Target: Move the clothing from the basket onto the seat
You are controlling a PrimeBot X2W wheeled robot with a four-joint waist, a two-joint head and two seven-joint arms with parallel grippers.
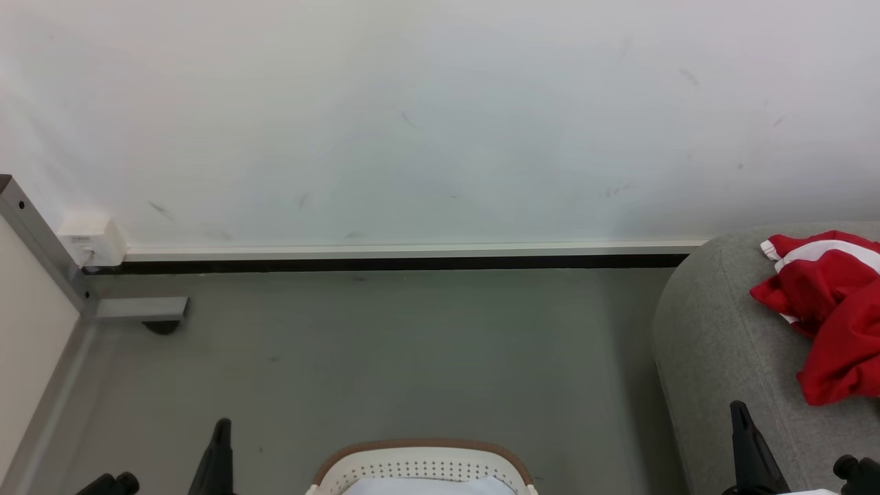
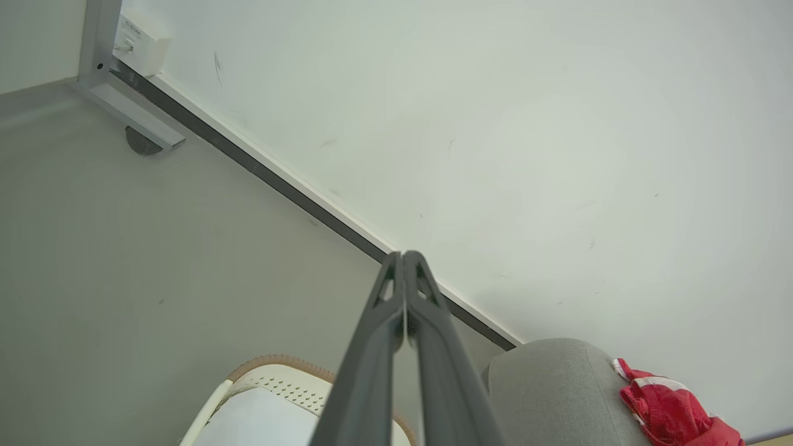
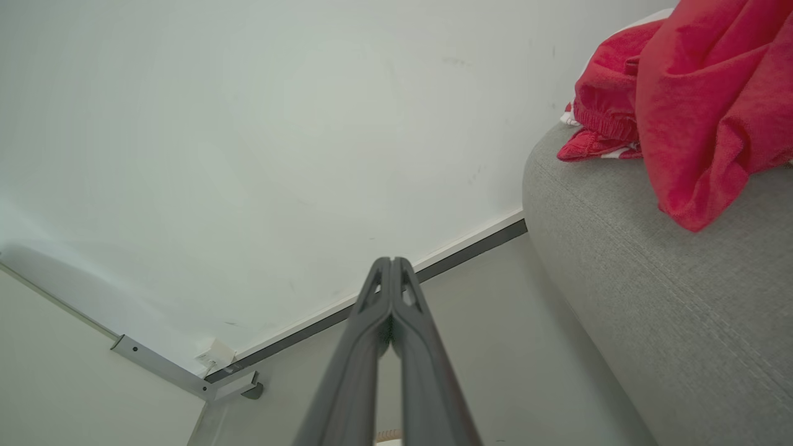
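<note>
Bright red clothing point(image 1: 835, 309), white stripes flashing through the folds. Seat point(image 1: 715, 357) is light grey, a fine woven texture. Basket point(image 1: 419, 469) white, dotted with rows of small holes, brown rim. Floor point(image 1: 385, 357) dull grey, wall point(image 1: 440, 124) off-white with faint dark scuffs, black strip point(image 1: 385, 263) below it. Left hand point(image 2: 404, 255) and right hand point(image 3: 391, 260), dark grey.

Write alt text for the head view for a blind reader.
Red clothing lies on the grey seat at right; the white basket sits on the floor at bottom centre. The left gripper and right gripper flank it, both shut and empty.
</note>
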